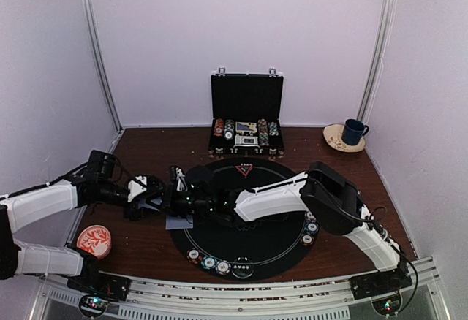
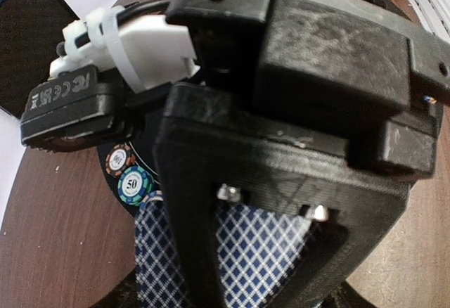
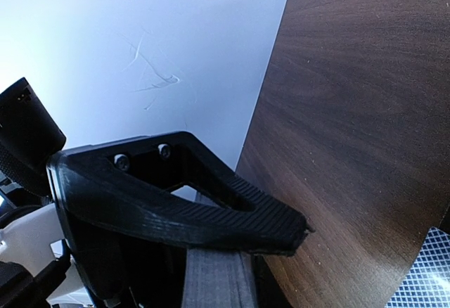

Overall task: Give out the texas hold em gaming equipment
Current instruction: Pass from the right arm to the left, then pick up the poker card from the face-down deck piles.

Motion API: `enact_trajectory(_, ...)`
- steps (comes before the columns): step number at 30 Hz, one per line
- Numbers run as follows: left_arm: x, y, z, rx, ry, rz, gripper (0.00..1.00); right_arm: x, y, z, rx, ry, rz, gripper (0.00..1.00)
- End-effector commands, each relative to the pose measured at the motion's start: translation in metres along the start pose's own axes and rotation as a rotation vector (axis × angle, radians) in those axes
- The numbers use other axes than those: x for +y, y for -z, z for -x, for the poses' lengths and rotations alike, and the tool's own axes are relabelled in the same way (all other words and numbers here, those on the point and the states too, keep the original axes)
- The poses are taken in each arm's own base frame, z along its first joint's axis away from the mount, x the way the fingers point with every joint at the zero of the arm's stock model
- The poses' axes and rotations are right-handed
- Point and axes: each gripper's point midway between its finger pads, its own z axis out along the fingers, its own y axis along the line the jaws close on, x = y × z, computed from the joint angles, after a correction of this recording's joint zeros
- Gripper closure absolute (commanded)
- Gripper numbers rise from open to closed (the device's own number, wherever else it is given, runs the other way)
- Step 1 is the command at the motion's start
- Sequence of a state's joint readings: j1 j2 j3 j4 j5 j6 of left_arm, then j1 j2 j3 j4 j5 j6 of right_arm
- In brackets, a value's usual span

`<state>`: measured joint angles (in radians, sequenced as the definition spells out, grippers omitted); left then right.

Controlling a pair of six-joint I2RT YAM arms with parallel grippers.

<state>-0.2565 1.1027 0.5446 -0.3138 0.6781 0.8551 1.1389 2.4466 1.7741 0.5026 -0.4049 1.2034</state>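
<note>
Two things show at the mat's (image 1: 248,250) left edge: the right gripper (image 1: 174,196), nearly closed, pinches the cards (image 2: 260,252), and the left gripper (image 1: 153,196) faces it, its opening impossible to tell.

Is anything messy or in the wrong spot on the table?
A playing card pokes past the left edge of the black mat, unlike the poker chips lined up inside its near rim. Nothing looks spilled or broken.
</note>
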Motion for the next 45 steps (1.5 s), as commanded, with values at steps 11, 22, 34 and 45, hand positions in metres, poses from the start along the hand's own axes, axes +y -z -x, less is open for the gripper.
enact_trajectory(11, -0.011, -0.006, -0.022, 0.08, 0.034, -0.029, 0.81, 0.007, 0.007, 0.015, -0.028, 0.057, 0.03, 0.67)
enact_trajectory(22, -0.014, -0.007, -0.029, 0.112, 0.057, -0.052, 0.88, -0.005, 0.012, 0.012, -0.011, 0.099, -0.029, 0.66)
enact_trajectory(34, -0.012, -0.008, -0.028, 0.102, 0.066, -0.039, 0.89, -0.02, 0.019, 0.002, 0.023, 0.122, -0.072, 0.64)
enact_trajectory(45, -0.014, -0.011, -0.031, 0.11, 0.075, -0.051, 0.89, -0.032, 0.026, 0.011, 0.005, 0.122, -0.141, 0.78)
